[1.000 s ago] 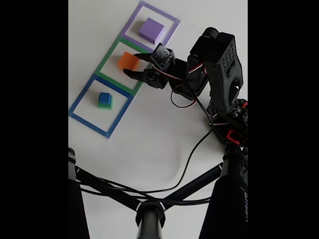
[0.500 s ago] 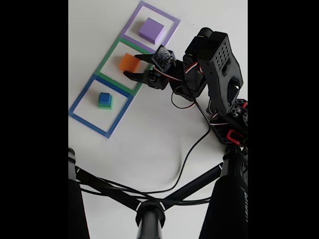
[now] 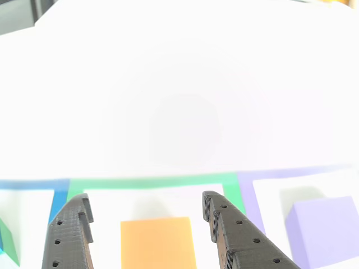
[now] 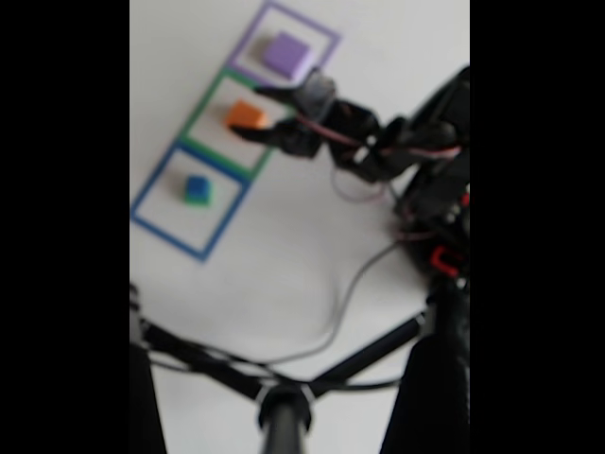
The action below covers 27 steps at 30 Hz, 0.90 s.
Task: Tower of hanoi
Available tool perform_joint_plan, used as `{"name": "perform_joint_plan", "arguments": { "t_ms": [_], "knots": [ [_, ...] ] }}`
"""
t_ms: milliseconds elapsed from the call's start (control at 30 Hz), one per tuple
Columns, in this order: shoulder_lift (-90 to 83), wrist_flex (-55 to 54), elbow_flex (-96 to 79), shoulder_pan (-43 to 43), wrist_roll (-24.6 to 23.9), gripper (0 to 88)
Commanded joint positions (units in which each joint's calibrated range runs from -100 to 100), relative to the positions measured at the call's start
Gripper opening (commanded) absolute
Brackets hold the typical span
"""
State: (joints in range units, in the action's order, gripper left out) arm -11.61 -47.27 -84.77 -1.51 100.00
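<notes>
White counter [image 4: 284,265] carries three flat square outlines in a row, blue [image 4: 156,222], green [image 4: 210,104] and purple [image 4: 326,33], seemingly standing in for the three pegs of the puzzle, the blue one holding two pieces. Orange block [image 3: 159,244] sits inside the green outline, squarely between the two dark fingers [image 3: 235,235] of the end effector [image 3: 145,206] in the other view; fingers spread wide, one to each side of the block, gap showing on both sides, nothing held. That straddle reads as a release, the block set down and let go, the open gripper now backing away. Purple slab [image 3: 325,230] rests in the purple outline to the right in that view, apart from the near finger. In the fixed view, blurred, the small blue cube [image 4: 197,186] appears to sit atop something green [image 4: 199,200] in the blue outline; cannot tell what that green piece is. Blocks lie one per station except in the blue outline, none stacked on the orange or purple, so the tower is spread out; how far along the solve stands is unclear. Risk: finger clipping the block's edge and skidding light foam off centre
</notes>
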Motion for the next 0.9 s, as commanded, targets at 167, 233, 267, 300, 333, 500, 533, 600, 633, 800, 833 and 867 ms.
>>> {"name": "perform_joint_plan", "arguments": {
  "t_ms": [167, 233, 267, 300, 333, 500, 533, 600, 633, 800, 833, 867],
  "knots": [
    [-36.6, 60.0, 18.0, 1.8, 0.0, 8.7],
    [-38.4, 72.4, 26.2, 3.0, 0.0, 6.0],
    [-38.8, 78.0, 30.0, 3.8, 0.0, 3.9],
    [-39.0, 84.2, 34.5, 4.7, 0.0, 0.2],
    [-39.1, 88.6, 38.0, 5.4, 0.0, 0.2],
    [-39.3, 106.9, 53.5, 9.0, 0.0, 0.1],
    [-39.0, 111.2, 57.6, 9.6, 0.0, 0.1],
    [-38.2, 119.3, 65.0, 10.4, 0.0, 0.1],
    [-37.7, 123.2, 68.6, 10.9, 0.0, 0.1],
    [-36.0, 136.8, 81.3, 14.0, -1.5, 0.1],
    [-36.0, 138.1, 82.4, 14.6, -1.9, 0.1],
    [-36.0, 139.2, 83.6, 15.5, -2.7, 0.1]
  ]
}}
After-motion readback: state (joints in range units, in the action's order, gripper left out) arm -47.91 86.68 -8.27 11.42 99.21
